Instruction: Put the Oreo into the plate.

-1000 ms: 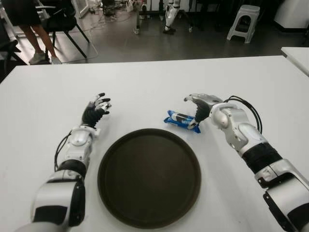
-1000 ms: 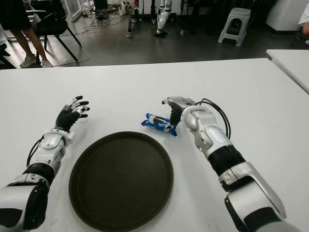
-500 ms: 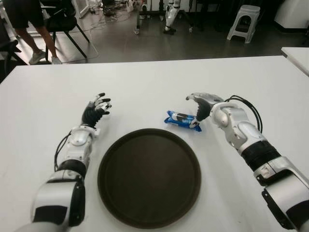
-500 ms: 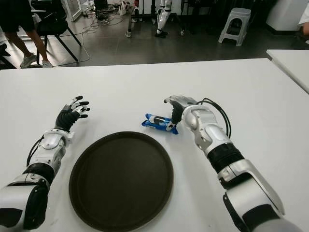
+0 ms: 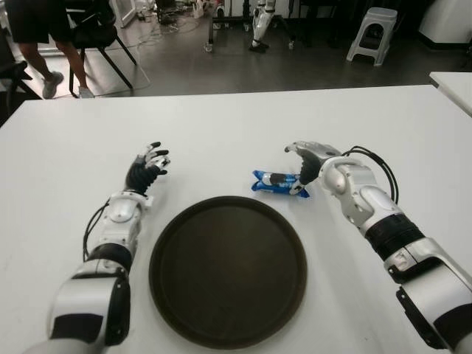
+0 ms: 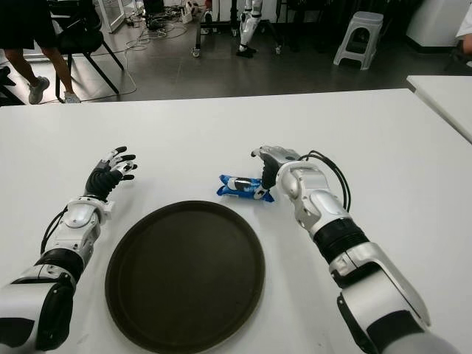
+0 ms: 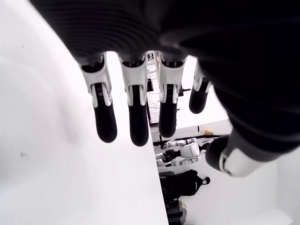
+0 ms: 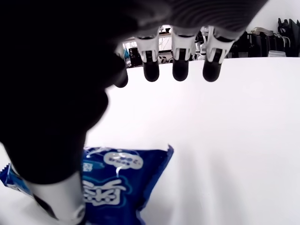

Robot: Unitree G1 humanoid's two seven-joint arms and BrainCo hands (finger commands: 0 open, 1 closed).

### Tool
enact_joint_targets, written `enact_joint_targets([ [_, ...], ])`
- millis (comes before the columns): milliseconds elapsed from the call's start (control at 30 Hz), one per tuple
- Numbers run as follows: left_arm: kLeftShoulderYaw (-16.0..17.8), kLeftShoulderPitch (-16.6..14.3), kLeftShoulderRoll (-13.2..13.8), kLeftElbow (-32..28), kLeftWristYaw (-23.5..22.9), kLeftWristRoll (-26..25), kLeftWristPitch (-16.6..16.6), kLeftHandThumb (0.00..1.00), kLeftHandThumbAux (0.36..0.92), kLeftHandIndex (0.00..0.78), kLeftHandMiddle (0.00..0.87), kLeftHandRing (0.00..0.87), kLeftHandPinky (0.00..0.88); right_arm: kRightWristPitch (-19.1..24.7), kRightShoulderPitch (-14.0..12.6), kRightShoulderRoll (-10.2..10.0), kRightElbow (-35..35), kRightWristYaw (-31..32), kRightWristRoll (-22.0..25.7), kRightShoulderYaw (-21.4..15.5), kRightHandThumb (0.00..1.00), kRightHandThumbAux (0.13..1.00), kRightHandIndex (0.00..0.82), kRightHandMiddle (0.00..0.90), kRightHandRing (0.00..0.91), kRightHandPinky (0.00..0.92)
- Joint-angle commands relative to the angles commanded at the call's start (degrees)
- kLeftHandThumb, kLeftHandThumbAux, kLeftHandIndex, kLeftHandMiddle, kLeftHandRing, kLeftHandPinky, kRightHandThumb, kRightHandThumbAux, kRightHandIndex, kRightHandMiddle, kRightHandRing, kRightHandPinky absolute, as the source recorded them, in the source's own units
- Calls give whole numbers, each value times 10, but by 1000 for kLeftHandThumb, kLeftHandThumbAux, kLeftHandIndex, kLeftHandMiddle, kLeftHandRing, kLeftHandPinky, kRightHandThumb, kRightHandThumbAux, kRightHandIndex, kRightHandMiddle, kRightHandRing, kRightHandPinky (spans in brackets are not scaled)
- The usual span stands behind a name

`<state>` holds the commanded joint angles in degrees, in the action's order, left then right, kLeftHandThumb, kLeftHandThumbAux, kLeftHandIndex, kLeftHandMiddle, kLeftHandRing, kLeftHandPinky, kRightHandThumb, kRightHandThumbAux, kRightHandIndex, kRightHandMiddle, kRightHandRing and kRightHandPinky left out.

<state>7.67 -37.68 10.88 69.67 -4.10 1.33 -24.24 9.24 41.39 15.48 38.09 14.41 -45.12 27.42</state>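
Observation:
The Oreo (image 5: 276, 182) is a blue packet lying flat on the white table (image 5: 221, 133), just beyond the far right rim of the round dark plate (image 5: 168, 240). My right hand (image 5: 300, 161) hovers over the packet's right end. In the right wrist view its fingers (image 8: 180, 65) reach out straight past the Oreo (image 8: 115, 180) and the thumb sits against the wrapper, not closed around it. My left hand (image 5: 148, 165) shows left of the plate with its fingers (image 7: 136, 117) spread and nothing in them.
The table's far edge runs across the back, with dark floor behind it. A white stool (image 5: 372, 32), a chair (image 5: 96, 31) and a person's legs (image 5: 37, 51) stand out there. Another white table (image 5: 456, 85) begins at the right.
My right hand shifted slightly toward the packet's right end, and the Oreo packet turned a little, lying more level than before. The left hand has not moved.

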Motion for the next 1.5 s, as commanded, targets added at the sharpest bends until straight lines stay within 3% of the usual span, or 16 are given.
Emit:
enact_joint_targets([
  [900,-7,-4,-1,9,17,10,-1,90,580,143,227,245,276,-6,15,-20,58,-45,10,6,0,828,65,37,38,80],
  [1500,-19,-7,-3,16,43,27,-9,84,626,153,236,255,292,8,21,-21,57,-41,9,22,0,821,75,46,44,91],
])
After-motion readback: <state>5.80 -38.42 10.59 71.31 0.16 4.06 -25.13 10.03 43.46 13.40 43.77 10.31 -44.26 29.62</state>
